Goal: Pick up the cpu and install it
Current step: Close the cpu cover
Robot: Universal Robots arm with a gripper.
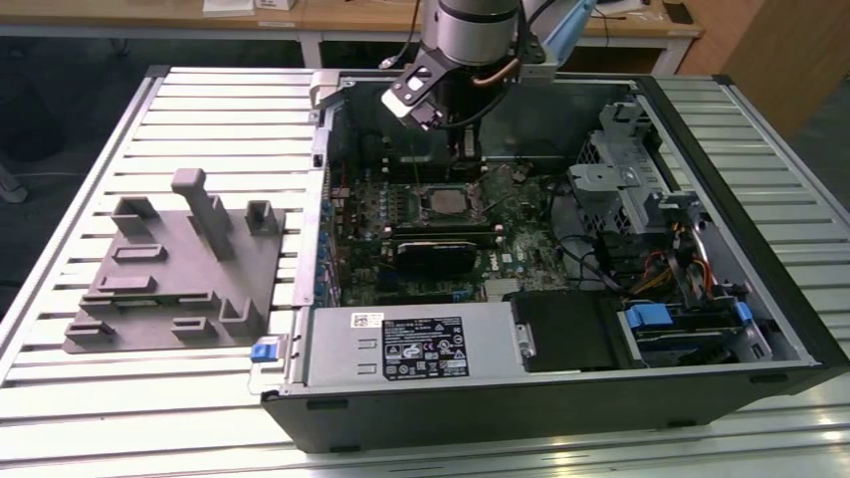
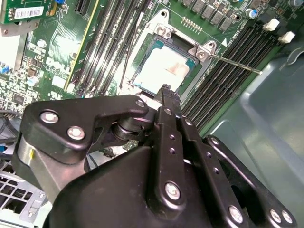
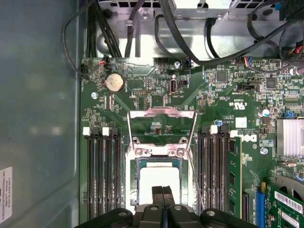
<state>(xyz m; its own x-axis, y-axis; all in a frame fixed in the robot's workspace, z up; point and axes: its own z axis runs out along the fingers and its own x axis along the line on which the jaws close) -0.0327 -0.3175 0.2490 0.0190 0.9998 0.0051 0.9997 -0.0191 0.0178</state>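
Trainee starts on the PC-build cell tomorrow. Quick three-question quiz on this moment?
1. True or false: the gripper holds the chip up in the air.
2. Where does the chip lie? A) on the grey fixture block B) in the motherboard socket C) on the power supply
3. Fill in: the socket's metal cover plate is flipped ____ (open/closed).

Key: 1 false; 2 B; 3 open.

Fixture block (image 1: 173,269) sits on the table (image 1: 133,428) at the exterior view's left, PC case (image 1: 531,408) beside it on the right. The cpu (image 1: 443,204) is in the motherboard (image 1: 519,249) socket (image 3: 131,180) inside.
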